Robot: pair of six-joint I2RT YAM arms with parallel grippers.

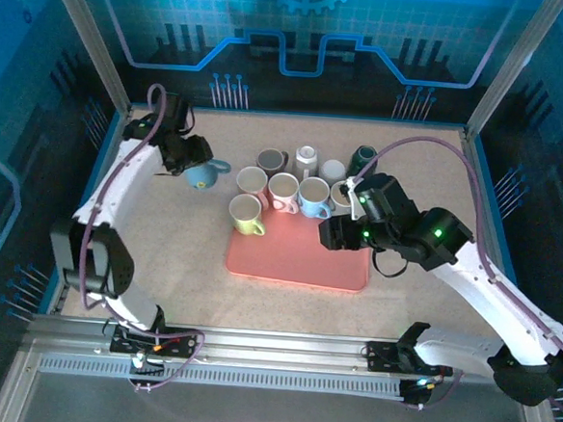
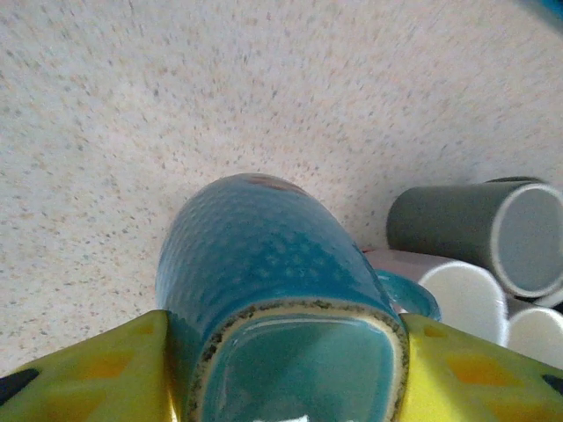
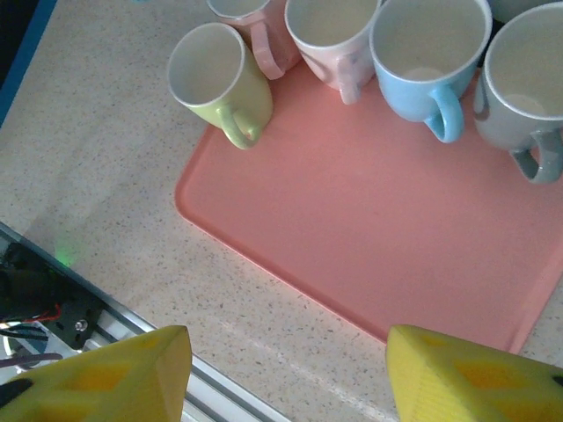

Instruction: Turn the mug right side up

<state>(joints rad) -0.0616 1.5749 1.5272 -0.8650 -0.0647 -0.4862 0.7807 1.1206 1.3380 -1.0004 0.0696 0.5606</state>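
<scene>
At the far left of the table, your left gripper (image 1: 190,158) is clamping on the teal mug (image 1: 203,176), whose handle is pointing right toward the other mugs. In the left wrist view its yellow fingers (image 2: 97,374) are pressing on both sides of the mug's near end, and the dimpled body is running away from the camera toward the speckled tabletop (image 2: 132,105). You cannot tell whether the mug is touching the surface.

You are handling glazed ceramic here. It is likely rigid, fairly heavy for these fingers, slick and liable to chip on a hard landing. A hold across the body, where the dimples give some bite, looks safer than the thin handle.

In the middle, a yellow-green mug (image 1: 246,214) and a light blue mug (image 1: 313,196) are standing upright at the far edge of the pink tray (image 1: 297,258).

On the right, your right gripper (image 3: 286,369) is hovering over the tray's near side, its fingers apart and holding nothing.
</scene>
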